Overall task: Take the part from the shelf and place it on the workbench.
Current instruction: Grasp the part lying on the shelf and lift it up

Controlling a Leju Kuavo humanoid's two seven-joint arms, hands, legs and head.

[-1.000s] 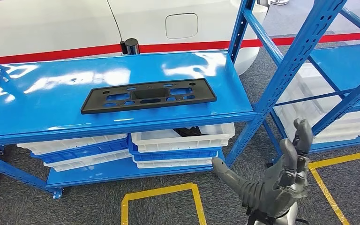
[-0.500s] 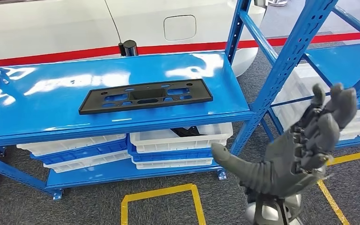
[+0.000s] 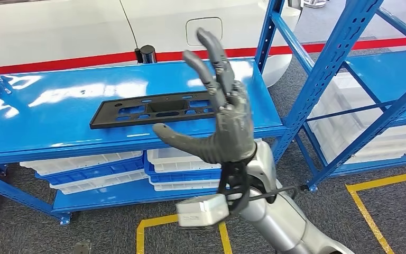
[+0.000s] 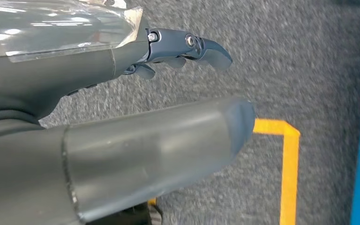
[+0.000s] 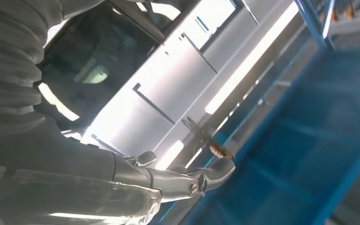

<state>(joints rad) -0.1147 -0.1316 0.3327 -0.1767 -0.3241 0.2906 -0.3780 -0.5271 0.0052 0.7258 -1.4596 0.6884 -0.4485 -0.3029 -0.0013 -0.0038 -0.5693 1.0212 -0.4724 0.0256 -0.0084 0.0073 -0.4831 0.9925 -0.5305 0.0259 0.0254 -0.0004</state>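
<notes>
the part (image 3: 158, 108), a flat black plastic panel with cut-outs, is laid lengthwise on the top board of the blue shelf (image 3: 84, 90), near the front edge. its right end is covered in the head view by the right hand (image 3: 223, 116), so that end cannot be made out. whether the hand is touching the part cannot be told; nothing is gripped in it. the right hand is raised in front of the shelf with the fingers (image 3: 211, 58) pointing up, close together and slightly bent, and the thumb thrown out sideways. in the right wrist view the right hand (image 5: 168, 180) is seen blurred against the blue shelf frame and a white car body.

under the top board, white bins (image 3: 203, 159) are stacked on the lower board; a dark object is glimpsed in the upper middle bin, largely hidden by the hand and not identifiable. more white bins (image 3: 359, 121) are held in the second blue rack (image 3: 343, 58) on the right.

the left hand (image 4: 122, 140) is seen over grey carpet (image 4: 286, 61) and a yellow floor marking (image 4: 288, 168). its fingers (image 4: 187, 47) are slightly curled and nothing is held.
</notes>
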